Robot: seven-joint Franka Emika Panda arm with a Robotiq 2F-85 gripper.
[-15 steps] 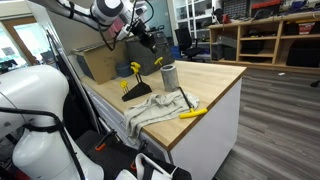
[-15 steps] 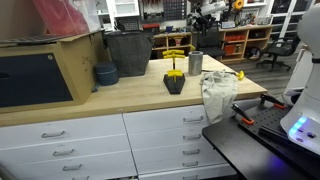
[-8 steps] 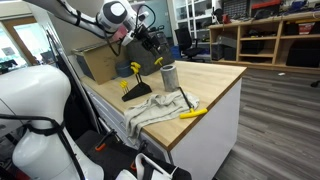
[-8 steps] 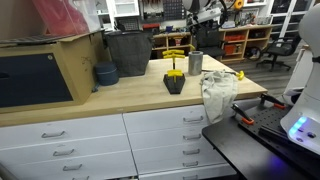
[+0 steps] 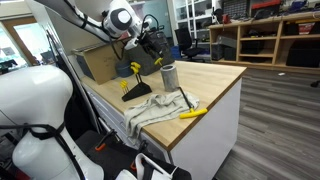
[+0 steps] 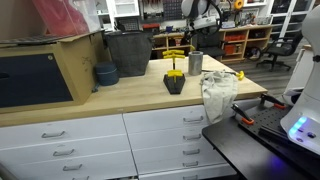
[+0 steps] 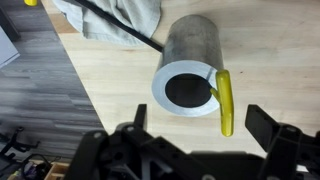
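Note:
In the wrist view a grey metal cup (image 7: 190,70) stands on the wooden counter (image 7: 270,60), straight below my gripper (image 7: 200,125). A yellow T-handle of a hex key leans on the cup's rim and pokes out toward the camera. It lies between my fingers and touches neither; the jaws stand wide apart and hold nothing. In both exterior views the gripper (image 5: 155,45) (image 6: 200,15) hovers a little above the cup (image 5: 168,75) (image 6: 195,62).
A grey cloth (image 5: 160,108) (image 6: 218,90) hangs over the counter edge beside the cup, with a yellow-handled hex key (image 5: 192,113) on it. A black stand with a yellow part (image 5: 135,88) (image 6: 175,78), a blue bowl (image 6: 105,74) and a dark bin (image 6: 127,52) are nearby.
My jaws have gone from nearly shut to wide open. The yellow T-handle still rests in the cup. The arm has shifted slightly.

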